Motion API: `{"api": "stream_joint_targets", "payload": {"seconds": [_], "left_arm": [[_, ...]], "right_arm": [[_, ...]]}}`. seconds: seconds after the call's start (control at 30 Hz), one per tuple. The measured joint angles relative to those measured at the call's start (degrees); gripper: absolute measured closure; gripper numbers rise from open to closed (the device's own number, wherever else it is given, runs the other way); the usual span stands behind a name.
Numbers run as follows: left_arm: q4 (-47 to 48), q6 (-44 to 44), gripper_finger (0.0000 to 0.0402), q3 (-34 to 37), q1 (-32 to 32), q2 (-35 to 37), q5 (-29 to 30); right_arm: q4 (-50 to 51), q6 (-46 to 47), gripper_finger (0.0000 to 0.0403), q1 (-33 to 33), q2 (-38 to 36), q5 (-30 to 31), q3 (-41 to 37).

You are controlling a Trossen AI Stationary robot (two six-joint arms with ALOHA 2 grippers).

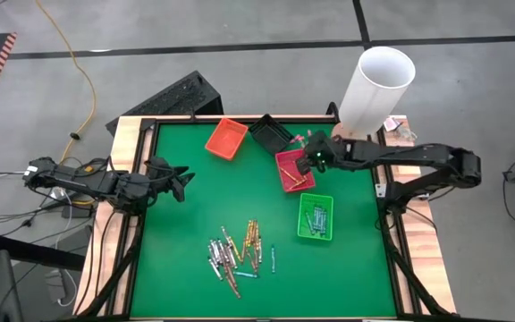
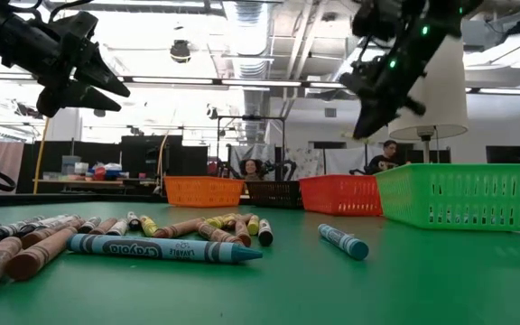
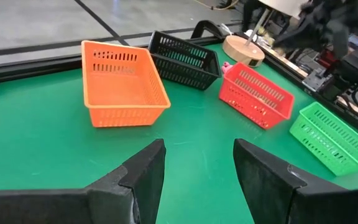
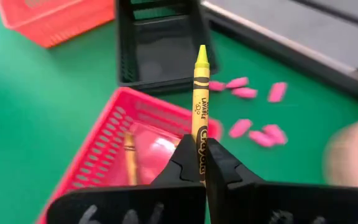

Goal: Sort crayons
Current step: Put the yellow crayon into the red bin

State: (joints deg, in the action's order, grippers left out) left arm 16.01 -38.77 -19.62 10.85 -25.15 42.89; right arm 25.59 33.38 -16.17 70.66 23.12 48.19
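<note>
**Right gripper holds a yellow crayon over the red basket**

The green table (image 1: 186, 241) carries four small baskets along its far half. The right arm reaches in from the right side, bent at the elbow, and its right gripper (image 4: 202, 155) hangs above the red basket (image 1: 294, 170). Its fingers are closed on a yellow crayon (image 4: 200, 93), which points forward past the fingertips. The left arm stretches in from the left edge; the left gripper (image 3: 197, 168) is held above the table with fingers wide apart and nothing between them. The pile of crayons (image 1: 237, 250) lies on the near part of the table, well apart from both grippers. Some crayons lie in the green basket (image 1: 316, 216).
</note>
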Motion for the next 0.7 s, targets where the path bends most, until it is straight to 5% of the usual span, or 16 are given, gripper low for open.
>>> {"api": "stream_joint_targets", "payload": {"seconds": [0.7], "left_arm": [[0.0,-3.1,0.0221,0.0,0.0,0.0,0.0]], "right_arm": [[-9.8,5.1,0.0396,2.0,14.8,-7.1,-3.4]]}}
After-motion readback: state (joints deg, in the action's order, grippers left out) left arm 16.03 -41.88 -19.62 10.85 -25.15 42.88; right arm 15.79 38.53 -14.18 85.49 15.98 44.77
